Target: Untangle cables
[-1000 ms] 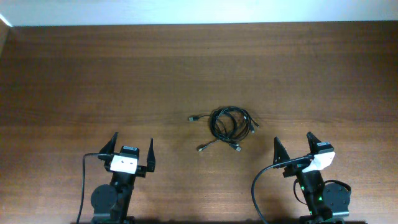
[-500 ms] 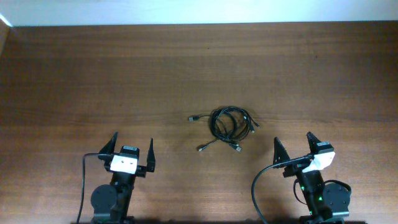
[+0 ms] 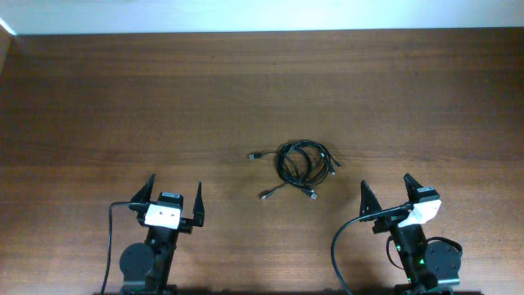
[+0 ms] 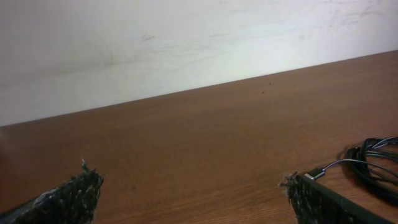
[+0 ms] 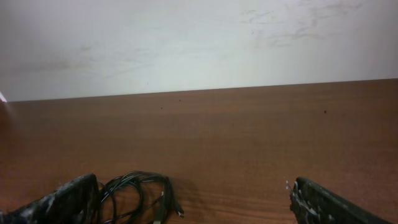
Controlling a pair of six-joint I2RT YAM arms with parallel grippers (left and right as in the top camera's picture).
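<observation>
From overhead I see the whole bundle of cables (image 3: 303, 166): a small round coil mid-table (image 3: 123, 98), with loose plug ends trailing left and back toward me. My wrist cameras catch only its edge, plus a pale wall (image 5: 186, 43). My left gripper (image 3: 174, 188) and right gripper (image 3: 386, 184) both stand spread apart and empty. The coil lies ahead, between them, well apart from both.

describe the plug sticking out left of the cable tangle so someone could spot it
Near the middle of the wooden table lies a coil of thin black cables. One plug juts straight out from the coil's left side, seen from overhead. The other loose plugs trail toward the bottom of that view or hug the coil.
</observation>
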